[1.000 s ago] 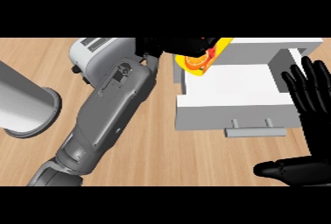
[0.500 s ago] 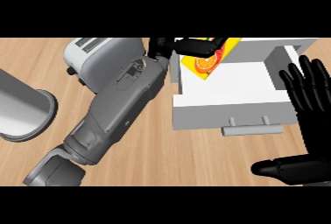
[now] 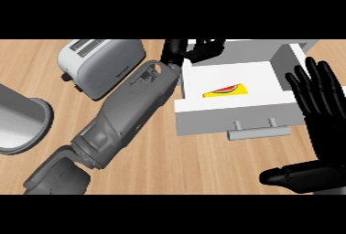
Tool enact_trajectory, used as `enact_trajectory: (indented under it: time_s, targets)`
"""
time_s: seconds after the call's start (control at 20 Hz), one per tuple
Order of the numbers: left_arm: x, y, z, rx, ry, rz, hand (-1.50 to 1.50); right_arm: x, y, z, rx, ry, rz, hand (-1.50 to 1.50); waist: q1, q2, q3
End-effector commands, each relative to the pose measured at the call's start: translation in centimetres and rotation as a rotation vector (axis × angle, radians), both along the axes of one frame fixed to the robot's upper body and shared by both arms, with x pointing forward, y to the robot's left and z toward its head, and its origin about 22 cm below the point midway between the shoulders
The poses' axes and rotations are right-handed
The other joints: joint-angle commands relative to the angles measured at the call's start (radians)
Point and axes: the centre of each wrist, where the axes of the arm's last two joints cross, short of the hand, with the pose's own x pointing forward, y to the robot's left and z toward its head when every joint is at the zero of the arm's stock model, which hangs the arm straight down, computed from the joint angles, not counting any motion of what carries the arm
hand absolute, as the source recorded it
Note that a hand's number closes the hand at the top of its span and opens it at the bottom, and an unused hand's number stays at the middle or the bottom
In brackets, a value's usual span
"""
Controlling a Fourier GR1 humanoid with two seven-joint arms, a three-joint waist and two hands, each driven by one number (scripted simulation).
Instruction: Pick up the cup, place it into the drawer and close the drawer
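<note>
head view | cup (image 3: 227,90) is lying inside the open white drawer (image 3: 202,123), showing yellow with a red-and-green watermelon print | left hand (image 3: 196,49) is hovering over the drawer's far edge, fingers curled, gripping nothing | right hand (image 3: 317,119) is resting spread at the right edge

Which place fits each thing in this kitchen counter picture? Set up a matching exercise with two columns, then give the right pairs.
Things:
1. cup
2. toaster
3. right hand
4. drawer

Places or states:
A. at the view's right edge, open, fingers up
B. standing open, handle toward the robot
C. lying inside the drawer
D. on the counter, left of the drawer

Pairs: 1-C, 2-D, 3-A, 4-B
</note>
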Motion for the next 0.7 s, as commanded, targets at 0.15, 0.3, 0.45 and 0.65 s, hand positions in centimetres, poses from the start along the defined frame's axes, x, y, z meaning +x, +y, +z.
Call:
enact_trajectory:
  time_s: [0.15,0.3,0.45,0.65]
  targets:
    - [-0.3,-0.1,-1.8,0.126,0.013,0.042,1.50,0.1,-0.9,1.3,-0.005,-0.014,0.042,-1.50,-0.038,0.008,0.001]
    - [-0.1,-1.2,0.4,0.172,0.013,0.052,-1.50,-0.3,-1.1,0.6,0.005,-0.017,0.040,-1.50,-0.028,0.004,0.001]
    - [-0.5,-0.7,-1.2,0.120,0.008,0.038,-1.50,1.0,0.6,0.8,0.023,-0.024,0.054,-1.50,-0.014,0.007,0.000]
    - [-0.6,-1.2,-0.2,0.022,0.004,0.003,-1.50,-0.2,-0.8,0.6,0.039,-0.038,0.065,-1.50,-0.028,0.008,0.000]
